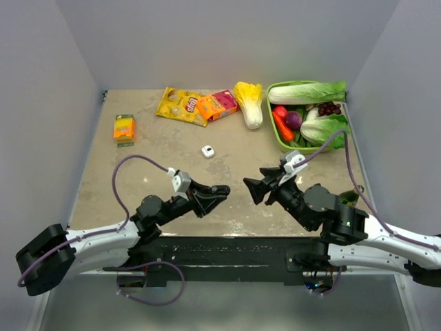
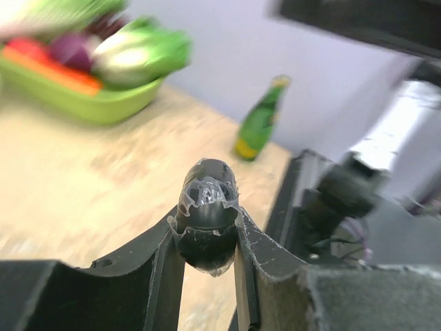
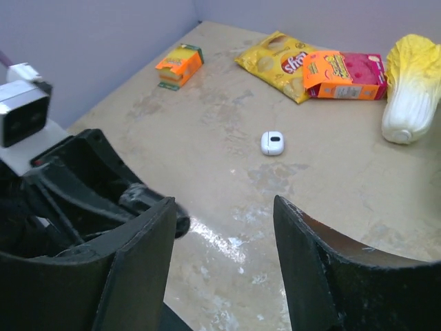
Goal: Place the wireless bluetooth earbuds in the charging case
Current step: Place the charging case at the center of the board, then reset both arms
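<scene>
The left hand (image 2: 207,238) gripped a black oval case (image 2: 205,200) over the table (image 1: 158,148). The right hand (image 3: 224,207) faced it, open and empty. A small white case (image 3: 273,143) lay beyond.

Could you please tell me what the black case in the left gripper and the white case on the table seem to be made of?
Black case, clamped in the left gripper: likely hard glossy plastic, going by the bright reflection on its rounded top. White case: probably smooth plastic with a softer sheen and rounded corners, though too small to be sure.
</scene>
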